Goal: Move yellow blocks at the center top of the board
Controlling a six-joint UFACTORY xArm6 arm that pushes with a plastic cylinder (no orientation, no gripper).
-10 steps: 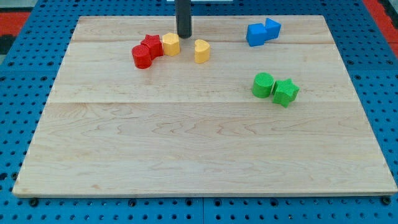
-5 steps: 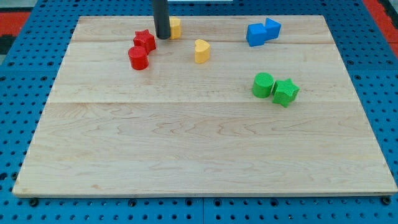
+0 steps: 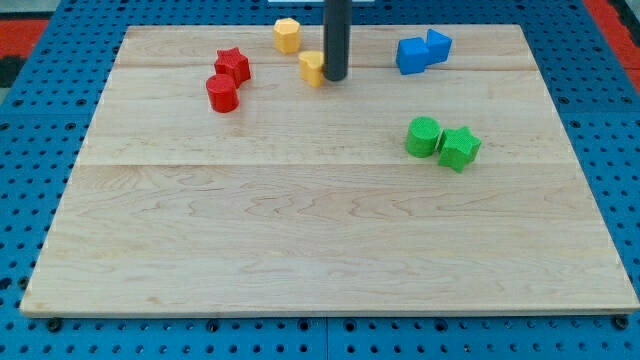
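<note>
My tip (image 3: 335,77) rests on the board near the top centre, touching the right side of a yellow heart-shaped block (image 3: 312,68), which the rod partly hides. A second yellow block, hexagonal (image 3: 287,34), sits at the board's top edge, up and to the left of my tip and apart from it. The rod rises straight up out of the view's top.
A red star (image 3: 233,65) and a red cylinder (image 3: 222,93) sit at the upper left. Two blue blocks (image 3: 421,51) touch at the upper right. A green cylinder (image 3: 422,136) and a green star (image 3: 459,148) sit together at the right. The wooden board (image 3: 300,250) lies on a blue pegboard.
My tip swung from the left of the yellow hexagon to the right side of the yellow heart. The hexagon ended nearer the top edge; the heart shifted up and left.
</note>
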